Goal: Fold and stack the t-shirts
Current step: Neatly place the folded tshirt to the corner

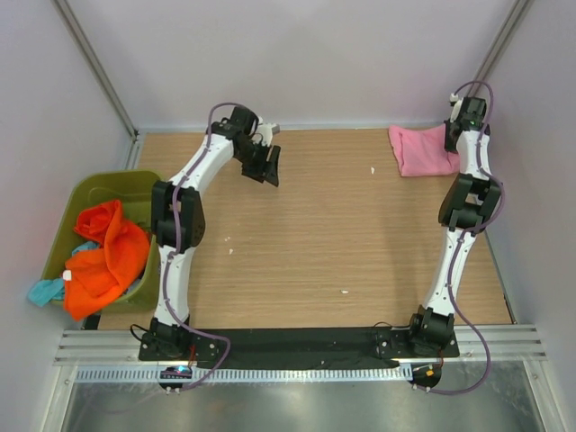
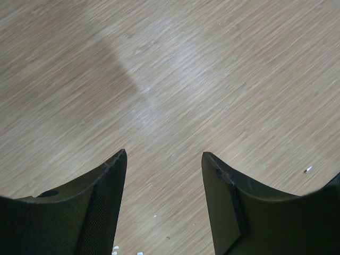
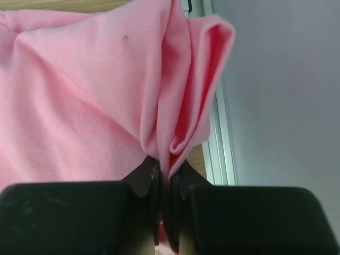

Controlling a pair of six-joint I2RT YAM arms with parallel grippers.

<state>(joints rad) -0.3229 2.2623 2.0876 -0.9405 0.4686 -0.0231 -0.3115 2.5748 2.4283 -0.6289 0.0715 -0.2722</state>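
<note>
Your right gripper (image 3: 166, 170) has its jaws pressed together on a bunched fold of the pink shirt (image 3: 79, 106), at the edge of the cloth nearest the side wall. That shirt lies in the far right corner of the table (image 1: 342, 225). It looks already folded into a compact shape, so I'd judge you're finishing the placing or tidying of the first shirt of the stack.

Your left gripper (image 2: 163, 154) holds nothing; its jaws stand wide apart above bare wood just left of centre in the far half of the table. The rest of the work sits in the green bin (image 1: 117, 177) off the table's left edge: orange shirts (image 1: 108, 252) heaped in it and a teal one (image 1: 43, 290) hanging over its near corner.

As I read it, your next move is to let go of the pink cloth so the pinched fold settles flat, and to lift clear without dragging it. Then send your left arm to the bin for an orange shirt. Mind that pinch: the cloth is gathered tight between the jaws, and a hasty pull could undo the fold
</note>
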